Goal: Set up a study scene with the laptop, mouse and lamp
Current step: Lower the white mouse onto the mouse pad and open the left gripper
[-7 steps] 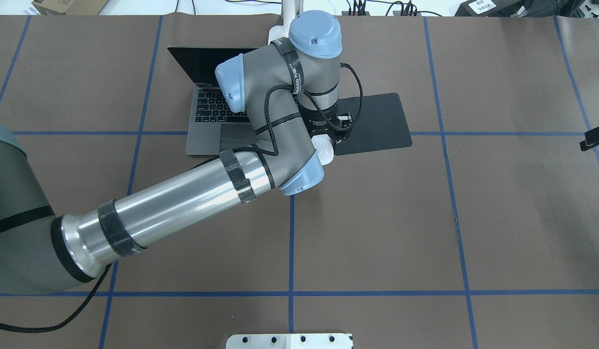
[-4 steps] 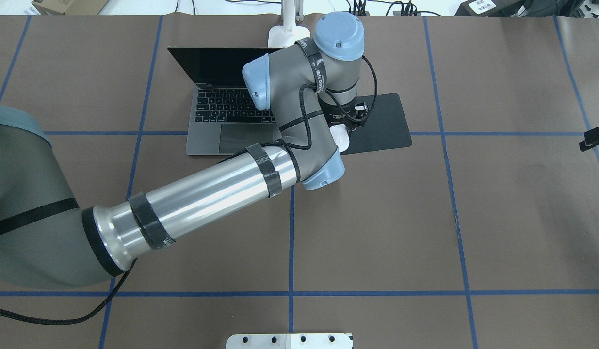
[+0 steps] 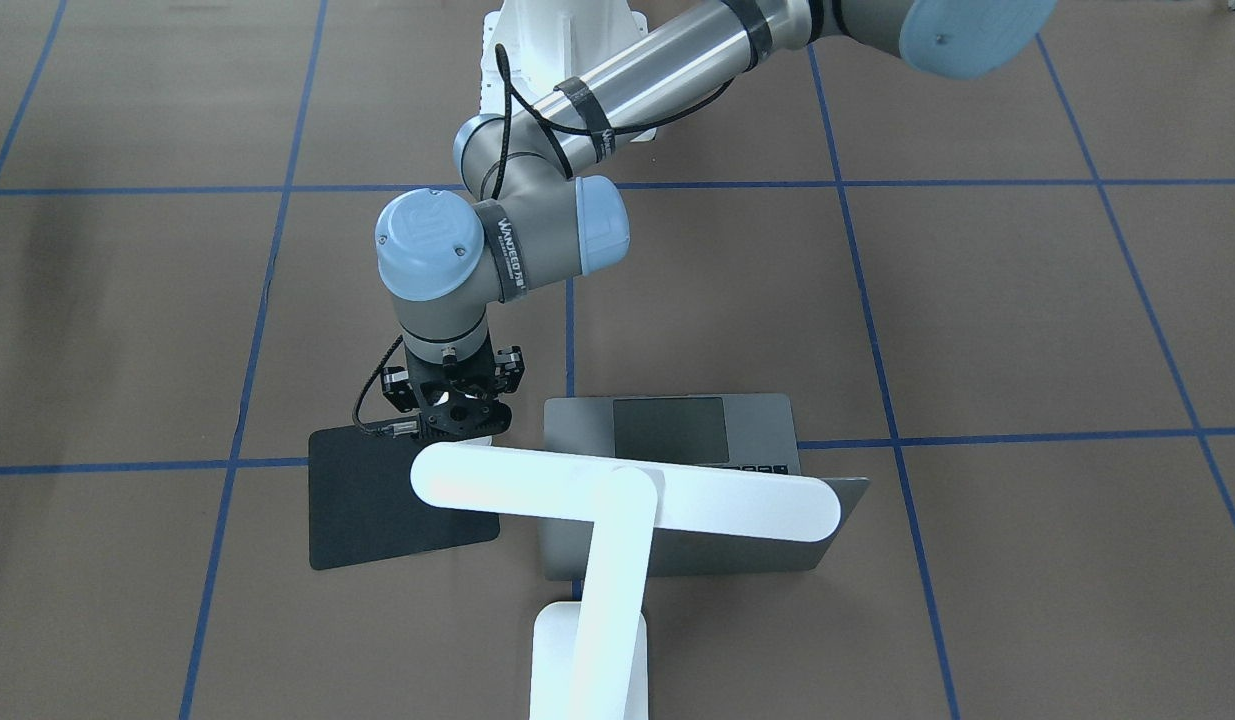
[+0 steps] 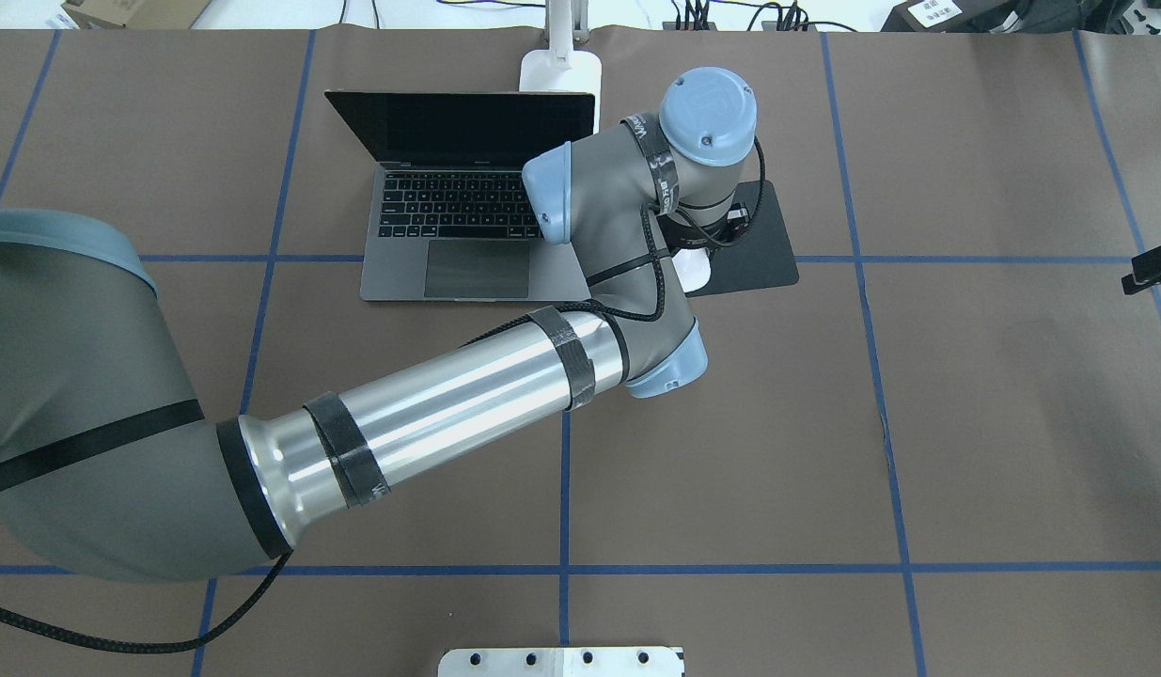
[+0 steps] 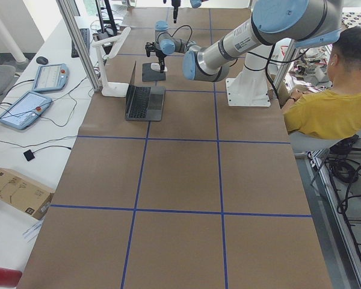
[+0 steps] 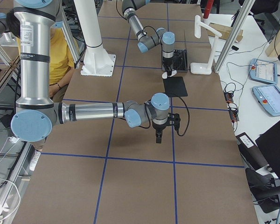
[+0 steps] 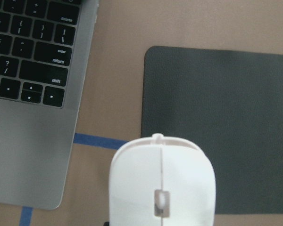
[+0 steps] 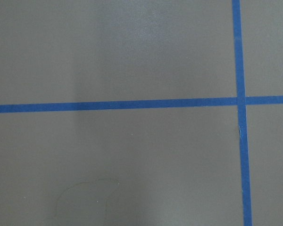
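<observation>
Holding the mouse in our left gripper's closed jaws above the black mat's lower left corner in the left wrist view, beside the laptop, we think we should next lower it and let go.

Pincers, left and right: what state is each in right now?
Left pincer: closed on the small white rounded mouse.
Right pincer: empty; whether open or closed cannot be told from these views.

Behind lamp, left gripper fingertips hidden; mouse cut off at btm edge; right gripper empty, too small to judge if open or closed.
</observation>
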### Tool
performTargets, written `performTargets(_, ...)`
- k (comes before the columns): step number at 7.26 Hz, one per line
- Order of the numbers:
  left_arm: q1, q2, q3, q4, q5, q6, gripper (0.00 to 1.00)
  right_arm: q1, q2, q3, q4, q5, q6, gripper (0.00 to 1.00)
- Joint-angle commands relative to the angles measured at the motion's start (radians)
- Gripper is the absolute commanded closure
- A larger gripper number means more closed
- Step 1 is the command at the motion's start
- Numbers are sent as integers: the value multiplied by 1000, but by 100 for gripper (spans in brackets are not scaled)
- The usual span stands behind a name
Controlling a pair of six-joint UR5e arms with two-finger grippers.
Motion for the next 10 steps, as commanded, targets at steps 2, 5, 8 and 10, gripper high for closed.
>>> performTargets(2,6,-13,70,-80,74,-12,97,0,0,-10,-1,2,-1,0)
performTargets(5,6,-13,90,-106,105,-12,78,0,2,-9,1,3,-1,0)
performTargets(8,6,-11,91,-124,105,-12,49,0,3,-9,1,3,-1,0)
performTargets(10,6,-11,91,-126,104,-12,45,0,11,-10,-1,2,-1,0)
